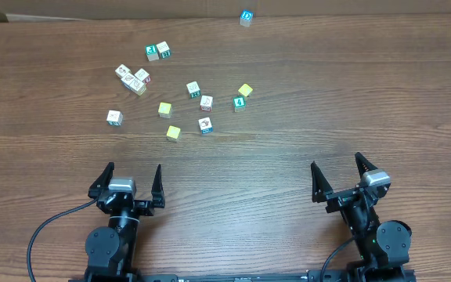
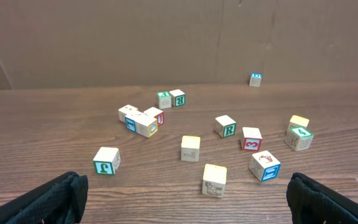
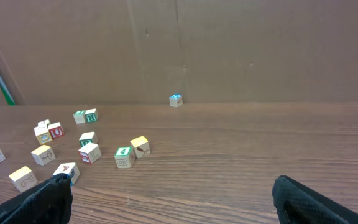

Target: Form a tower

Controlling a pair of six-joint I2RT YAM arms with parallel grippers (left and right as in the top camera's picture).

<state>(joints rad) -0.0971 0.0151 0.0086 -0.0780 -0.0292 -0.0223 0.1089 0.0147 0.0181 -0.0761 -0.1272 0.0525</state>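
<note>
While both arms are sitting at the near edge of the table [image 1: 304, 94], the left gripper [image 1: 134, 172] is standing fully spread, holding nothing and touching nothing, and the right gripper [image 1: 336, 164] is standing equally wide and equally empty. The wooden toy cubes [image 1: 193, 89] are lying loose on the table in a single layer, scattered over the far left-centre area and well apart from both grippers. Four of them are touching in a cluster [image 1: 133, 78], and a blue-topped cube [image 1: 246, 17] is sitting alone near the far edge. The overhead view alone is showing both grippers together, along with a black cable [image 1: 45, 227] curving away from the left arm. The left wrist view is showing its own fingers [image 2: 48, 202] in the lower corners and is resolving printed faces: a green-R cube [image 2: 226, 126] and a red-3 cube [image 2: 251, 139]. The right wrist view is adding a green-4 cube [image 3: 124, 156] and a thin green-ended rod [image 3: 5, 93] leaning against the brown back wall [image 3: 260, 50].
</note>
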